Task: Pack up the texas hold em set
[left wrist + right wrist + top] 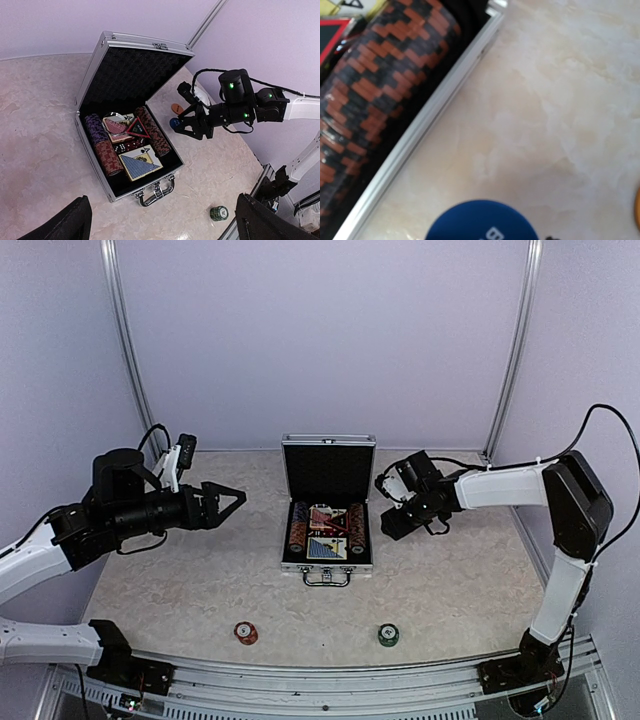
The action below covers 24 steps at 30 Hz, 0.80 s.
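Case: the silver case (pixel 328 472) stands open in the middle of the tabletop (pixel 450 585), nearer the far edge than the near one. Its lid is upright on the far side and its handle (pixel 156 192) faces the near edge.
Inside: chip stacks (pixel 109 157) lie along the left and right walls. Between them are the red deck (pixel 116 125), the triangle marker (pixel 137 129) at its right side, dark dice (pixel 127 146), and the blue deck (pixel 140 165) nearest the handle.
Blue disc: the blue disc (pixel 174 122) is just outside the case's right wall, at the tips of the right jaws.
Right jaws: about half closed with the blue disc between them; the right arm (pixel 500 485) reaches in from the right edge.
Orange disc: the orange disc (pixel 176 108) lies on the tabletop just beside the blue one, toward the far edge.
Loose chips: a red chip stack (pixel 246 632) and a green chip stack (pixel 388 636) stand close to the near edge — well apart from each other, in front of the case.
Left jaws: spread wide with nothing in them, above the tabletop to the left of the case and pointing toward it, on the left arm (pixel 130 510).
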Available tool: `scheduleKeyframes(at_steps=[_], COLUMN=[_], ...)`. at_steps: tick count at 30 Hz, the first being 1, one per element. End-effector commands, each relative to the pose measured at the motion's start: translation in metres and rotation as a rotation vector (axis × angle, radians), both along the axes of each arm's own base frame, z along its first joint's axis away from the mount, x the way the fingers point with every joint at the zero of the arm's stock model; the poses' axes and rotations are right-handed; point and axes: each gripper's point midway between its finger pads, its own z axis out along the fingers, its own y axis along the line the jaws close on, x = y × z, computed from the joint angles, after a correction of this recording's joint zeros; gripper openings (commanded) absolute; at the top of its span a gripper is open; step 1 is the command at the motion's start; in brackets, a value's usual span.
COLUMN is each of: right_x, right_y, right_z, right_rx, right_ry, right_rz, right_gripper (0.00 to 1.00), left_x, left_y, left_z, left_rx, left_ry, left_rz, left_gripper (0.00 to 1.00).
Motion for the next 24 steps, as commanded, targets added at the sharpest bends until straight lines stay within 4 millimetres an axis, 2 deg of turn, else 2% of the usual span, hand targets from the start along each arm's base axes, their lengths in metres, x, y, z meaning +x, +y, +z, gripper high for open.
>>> scheduleKeyframes(at_steps=[1, 16, 24], right_x=[-0.005, -0.006, -0.010], right_y=[0.001, 0.006, 0.013], right_z=[0.011, 0.015, 0.026], right_rx=[0.003, 0.006, 0.015], right_ry=[-0.018, -0.024, -0.038], right_rz=[0.002, 0.016, 0.026], right_gripper=[0.53, 0.53, 0.53], left_x=[0.003, 0.003, 0.001], left_y=[0.006, 0.007, 0.010], left_z=[0.014, 0.013, 0.011], left_rx=[-0.008, 0.001, 0.000], left_ry=[-0.028, -0.028, -0.029], left_rz=[0.029, 0.034, 0.042], left_gripper=[0.99, 0.99, 0.99])
